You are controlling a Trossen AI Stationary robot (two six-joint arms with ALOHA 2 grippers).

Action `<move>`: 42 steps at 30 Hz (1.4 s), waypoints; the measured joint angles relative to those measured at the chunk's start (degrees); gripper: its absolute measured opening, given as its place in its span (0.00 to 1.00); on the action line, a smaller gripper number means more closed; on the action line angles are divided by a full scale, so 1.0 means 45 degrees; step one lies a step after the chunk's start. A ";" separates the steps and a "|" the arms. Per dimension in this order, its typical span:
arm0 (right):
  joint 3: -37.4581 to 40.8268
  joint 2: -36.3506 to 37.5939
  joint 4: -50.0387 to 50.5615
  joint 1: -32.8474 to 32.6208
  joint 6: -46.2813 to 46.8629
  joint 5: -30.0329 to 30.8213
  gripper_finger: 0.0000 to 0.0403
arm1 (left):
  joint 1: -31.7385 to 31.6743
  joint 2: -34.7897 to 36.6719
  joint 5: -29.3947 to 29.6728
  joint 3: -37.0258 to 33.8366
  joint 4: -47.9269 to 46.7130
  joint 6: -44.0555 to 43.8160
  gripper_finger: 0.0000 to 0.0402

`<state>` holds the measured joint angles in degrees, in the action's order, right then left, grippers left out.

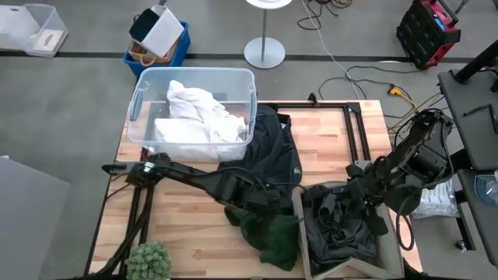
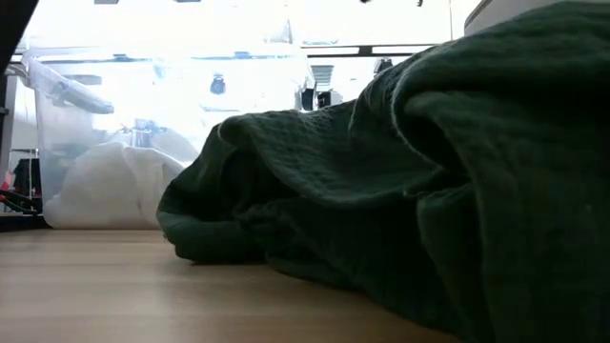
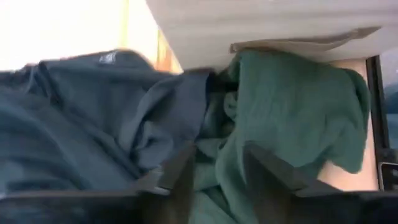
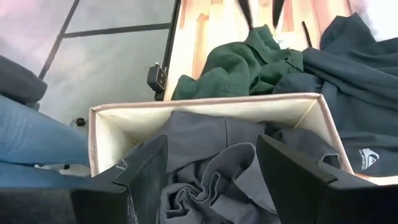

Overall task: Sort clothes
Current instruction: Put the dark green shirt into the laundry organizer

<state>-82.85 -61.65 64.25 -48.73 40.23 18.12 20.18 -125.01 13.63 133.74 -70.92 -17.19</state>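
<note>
A dark green garment [image 1: 268, 237] lies crumpled on the table near its front edge, and fills the low view [image 2: 429, 191]. A dark grey garment with a small logo [image 1: 268, 144] lies spread behind it. My left gripper [image 1: 253, 198] is open above where the two meet, with nothing between its fingers. White clothes [image 1: 198, 113] lie in a clear plastic bin [image 1: 136, 105]. Dark grey clothes [image 1: 338, 225] lie in a beige fabric box [image 4: 205, 109]. My right gripper [image 4: 211, 142] is open above them. My left gripper reaches slanting down from the table's left, its open fingers [image 3: 180, 174] over the green garment [image 3: 214, 186], which lies on the table. Whether the fingers touch it I cannot tell. My right gripper: whether its open fingers [image 4: 149, 168] touch the bunched grey cloth [image 4: 211, 180] below them I cannot tell.
A small green plant [image 1: 148, 260] stands at the table's near left corner. Bare wood [image 1: 179, 225] lies in front of the left arm. Beyond the far edge are a blue crate [image 1: 159, 47] and a lamp base [image 1: 264, 53] on the floor.
</note>
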 joint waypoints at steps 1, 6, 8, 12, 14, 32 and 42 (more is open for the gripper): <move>0.0000 0.0000 0.0018 -0.0001 0.0000 -0.0002 0.59 | -0.0006 -0.0167 -0.0151 -0.0041 0.0276 0.0307 0.33; 0.0000 0.0000 -0.0017 0.0000 0.0049 0.0001 0.60 | 0.0017 -0.1552 -0.2194 -0.0150 0.1013 0.0903 0.49; 0.0000 0.0000 -0.0068 0.0002 0.0049 0.0000 0.60 | 0.0017 -0.2037 -0.2745 -0.0232 0.1170 0.0929 0.52; 0.0000 0.0000 -0.0068 -0.0001 0.0049 0.0001 0.60 | 0.0046 -0.2918 -0.2818 -0.0327 0.1822 0.0937 0.54; 0.0000 0.0000 -0.0068 -0.0001 0.0049 0.0001 0.60 | 0.0056 -0.3430 -0.2682 -0.0350 0.2095 0.0937 0.54; 0.0000 0.0000 -0.0058 0.0002 -0.0188 0.0312 0.60 | 0.0238 -0.3029 -0.3258 -0.0135 0.2295 0.1269 0.01; 0.0003 -0.0008 -0.1317 0.0110 -0.1366 0.1531 0.60 | 0.0366 0.0862 -0.1299 -0.0070 0.2663 0.0048 0.00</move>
<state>-82.84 -61.68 58.32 -48.23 34.08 25.01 21.82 -121.13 7.78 133.43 -58.94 -16.97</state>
